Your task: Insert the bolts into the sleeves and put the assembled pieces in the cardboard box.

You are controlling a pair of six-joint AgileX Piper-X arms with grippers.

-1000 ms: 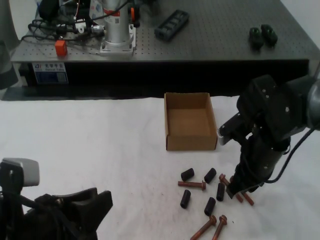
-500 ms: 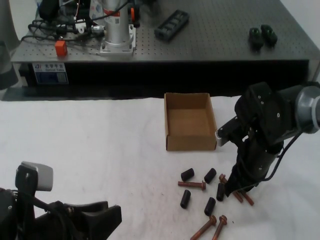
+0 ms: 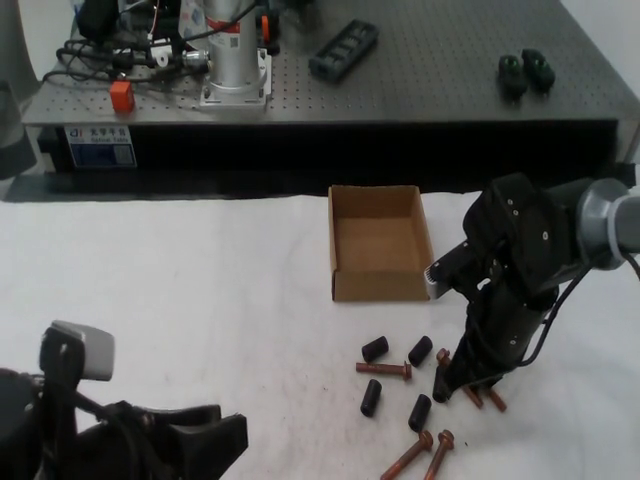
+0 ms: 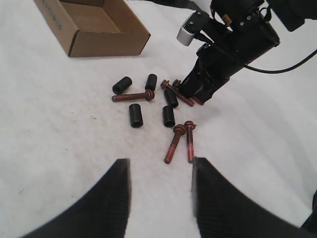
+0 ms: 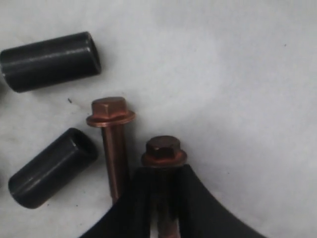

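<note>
Several copper bolts and black sleeves lie loose on the white cloth in front of the cardboard box [image 3: 380, 286]. My right gripper [image 3: 463, 384] points down at the right edge of the pile. In the right wrist view its fingers [image 5: 141, 203] are shut on the shank of a bolt [image 5: 164, 150] lying on the cloth. A second bolt [image 5: 112, 136] lies right beside it, with two sleeves [image 5: 49, 60] [image 5: 52, 166] close by. My left gripper [image 4: 158, 198] hovers open and empty in front of the pile, nearest to a pair of bolts [image 4: 181, 141].
The box [image 4: 109, 43] stands open and empty behind the pile. A black perforated bench [image 3: 400, 70] with equipment and cables rises behind the cloth. Bare white cloth [image 3: 180, 300] spreads to the left of the parts.
My right gripper has come down and slightly left onto the two bolts at the pile's right edge. The left arm has shifted a little to the right at the near edge.
</note>
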